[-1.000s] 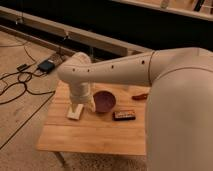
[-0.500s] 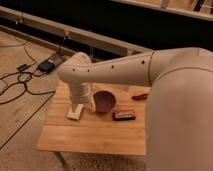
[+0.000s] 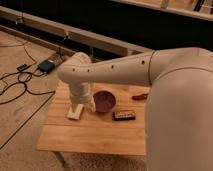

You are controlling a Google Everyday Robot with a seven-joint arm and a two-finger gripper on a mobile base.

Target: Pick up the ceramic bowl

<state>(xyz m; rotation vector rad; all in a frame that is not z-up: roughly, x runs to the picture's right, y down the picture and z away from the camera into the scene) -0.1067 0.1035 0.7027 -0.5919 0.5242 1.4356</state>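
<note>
The gripper [image 3: 90, 104] is being held well above the table [image 3: 95, 134], pointing down from the wrist, to the left of the bowl [image 3: 106, 101]. It is partly apart, but whether the bowl is being touched cannot be told. The bowl is being borne upright on the table, between a beige block [image 3: 75, 112] and a dark packet [image 3: 123, 115].

The wooden counter [image 3: 90, 136] is occupied by the ceramic bowl [image 3: 105, 101], a pale block [image 3: 75, 111], a dark packet [image 3: 123, 115] and a red object [image 3: 139, 96]. The gripper [image 3: 90, 104] is seen between block and bowl.
</note>
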